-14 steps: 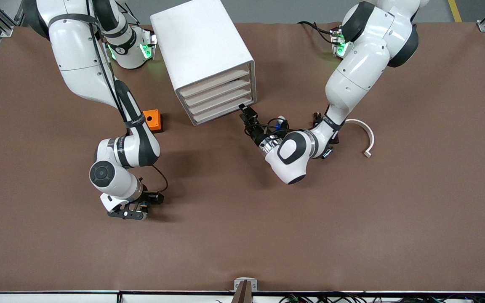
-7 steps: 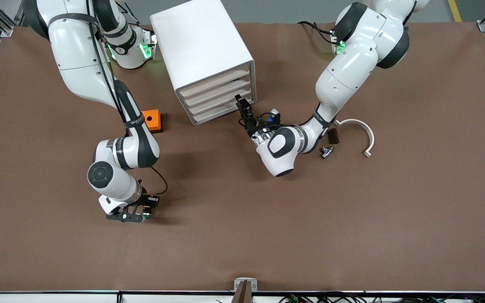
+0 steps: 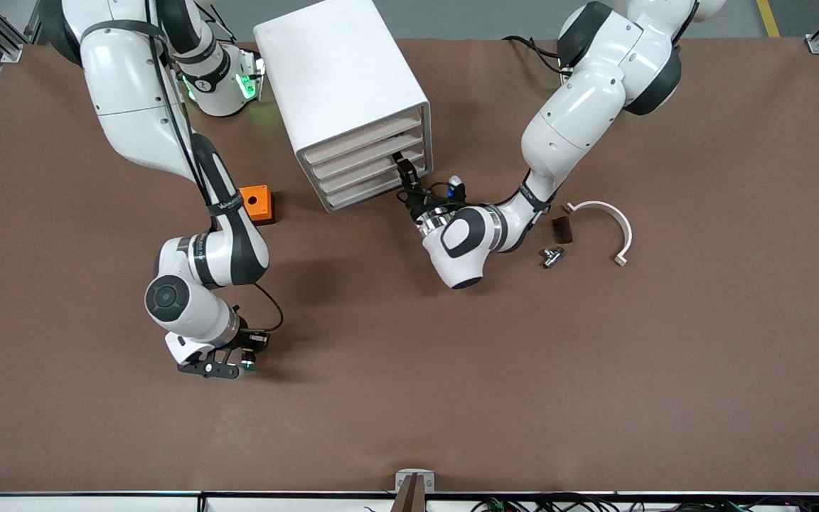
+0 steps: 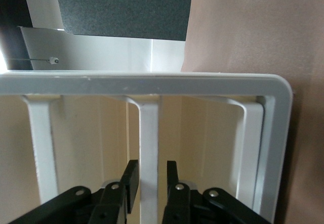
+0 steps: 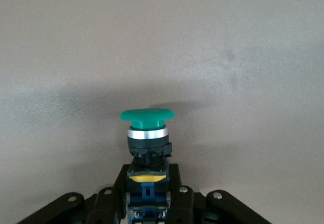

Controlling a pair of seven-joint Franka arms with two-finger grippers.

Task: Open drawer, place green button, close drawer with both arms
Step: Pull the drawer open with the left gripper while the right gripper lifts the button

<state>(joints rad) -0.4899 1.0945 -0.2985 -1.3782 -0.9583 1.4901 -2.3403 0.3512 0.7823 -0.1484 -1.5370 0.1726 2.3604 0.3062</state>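
Right wrist view gives us the clearest read: our right gripper (image 5: 147,196) has its jaws shut on the button (image 5: 147,133), pinching its black-and-blue body with the green cap pointing outward over bare table. A second ago those jaws stood wider, so the pick looks made.

Our left gripper (image 4: 150,181) has moved up to the cabinet (image 3: 342,85) since then. Its jaws now straddle a white drawer lip, partly closed, a thin gap showing on each side, so we judge nothing is gripped yet. The drawer (image 3: 374,190) is still shut; opening comes next.

Only the front view shows how far apart the two jobs are: the held button (image 3: 248,365) sits well nearer the camera than the cabinet, toward the right arm's end.
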